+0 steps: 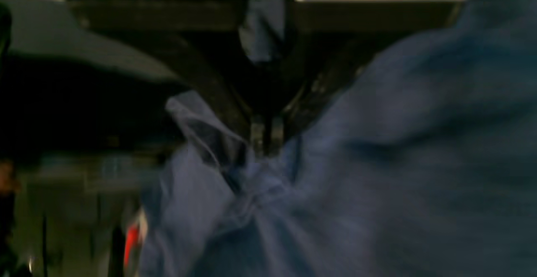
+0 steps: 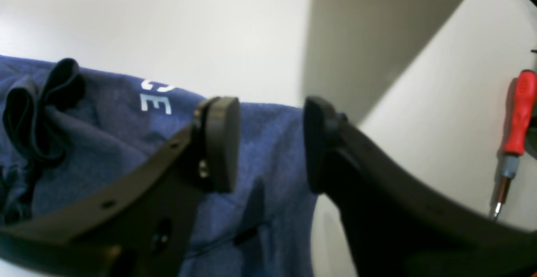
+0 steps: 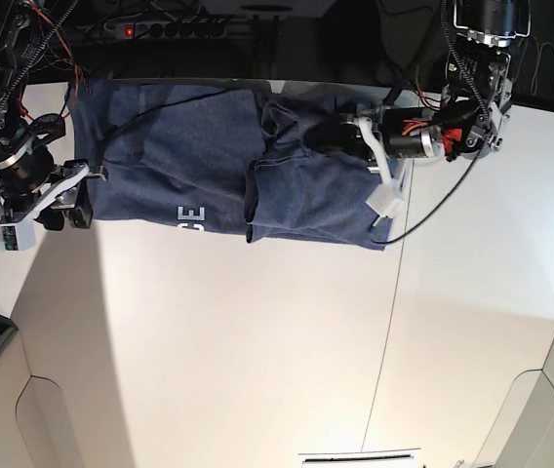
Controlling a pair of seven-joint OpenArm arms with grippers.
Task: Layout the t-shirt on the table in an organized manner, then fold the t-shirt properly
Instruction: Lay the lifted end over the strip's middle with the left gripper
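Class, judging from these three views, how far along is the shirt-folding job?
Done: the t-shirt lies roughly spread on the table, one side bunched. In hand: the left gripper is shut on the t-shirt; the right gripper is open at its edge. Left: flattening and every fold.

T-shirt (image 3: 189,171): dark navy, heathered, spread across far part of table (image 3: 257,361), partly folded over itself mid-width, rumpled near right end. White letters "CE" visible at near hem. Table: broad, white, flat, thin dark seam running across.
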